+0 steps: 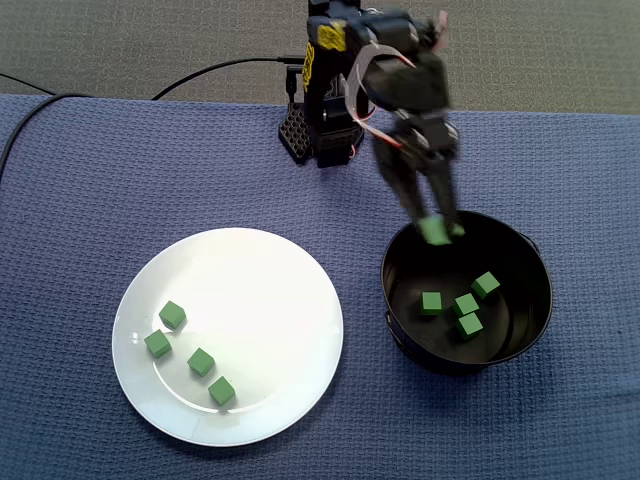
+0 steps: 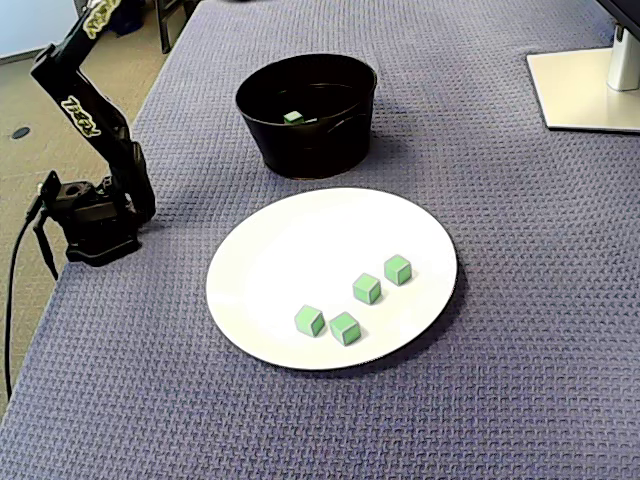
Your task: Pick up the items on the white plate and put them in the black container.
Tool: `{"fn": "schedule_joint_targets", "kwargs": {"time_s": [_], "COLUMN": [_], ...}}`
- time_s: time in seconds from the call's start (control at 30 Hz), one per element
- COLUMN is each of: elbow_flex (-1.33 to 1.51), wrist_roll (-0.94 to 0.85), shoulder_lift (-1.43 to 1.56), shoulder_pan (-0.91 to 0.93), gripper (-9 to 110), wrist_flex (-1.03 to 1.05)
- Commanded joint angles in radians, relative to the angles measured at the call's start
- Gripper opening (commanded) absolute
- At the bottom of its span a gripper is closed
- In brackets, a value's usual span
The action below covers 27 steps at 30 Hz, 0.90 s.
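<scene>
In a fixed view my gripper (image 1: 437,226) hangs over the far rim of the black container (image 1: 520,262), shut on a green cube (image 1: 435,232) held at its fingertips. Several green cubes (image 1: 464,304) lie on the container's floor. The white plate (image 1: 250,290) sits left of the container with several green cubes (image 1: 201,361) in its lower left part. In the other fixed view the gripper is out of frame; only the arm's base (image 2: 92,222) and lower links show. That view shows the plate (image 2: 290,250), its cubes (image 2: 367,289), and the container (image 2: 310,140) with one cube (image 2: 293,117) visible inside.
Blue woven cloth (image 1: 80,200) covers the table. The arm's base (image 1: 325,130) stands behind the container, with a black cable (image 1: 200,75) running off to the left. A monitor stand (image 2: 590,85) sits at the far right corner.
</scene>
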Motion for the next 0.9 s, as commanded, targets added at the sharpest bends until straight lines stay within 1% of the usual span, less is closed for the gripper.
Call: {"fn": "schedule_joint_targets", "kwargs": {"time_s": [0.0, 0.07, 0.2, 0.4, 0.43, 0.47, 0.5, 0.53, 0.6, 0.7, 0.73, 0.8, 0.87], "elbow_flex": [0.222, 0.345, 0.528, 0.629, 0.634, 0.634, 0.630, 0.623, 0.578, 0.413, 0.328, 0.147, -0.048], "wrist_roll": [-0.043, -0.061, -0.091, -0.133, -0.141, -0.141, -0.138, -0.127, -0.104, -0.084, -0.117, -0.184, -0.179], "shoulder_lift": [-0.005, -0.025, -0.095, -0.215, -0.218, -0.215, -0.201, -0.179, -0.127, -0.061, -0.054, -0.040, -0.035], "shoulder_pan": [-0.166, -0.196, -0.189, -0.118, -0.114, -0.112, -0.110, -0.109, -0.100, -0.064, -0.049, 0.002, 0.109], "gripper": [0, 0, 0, 0, 2, 10, 17, 21, 25, 32, 37, 37, 34], "wrist_flex": [0.011, -0.031, -0.155, -0.313, -0.318, -0.310, -0.298, -0.284, -0.230, -0.071, 0.008, 0.156, 0.273]}}
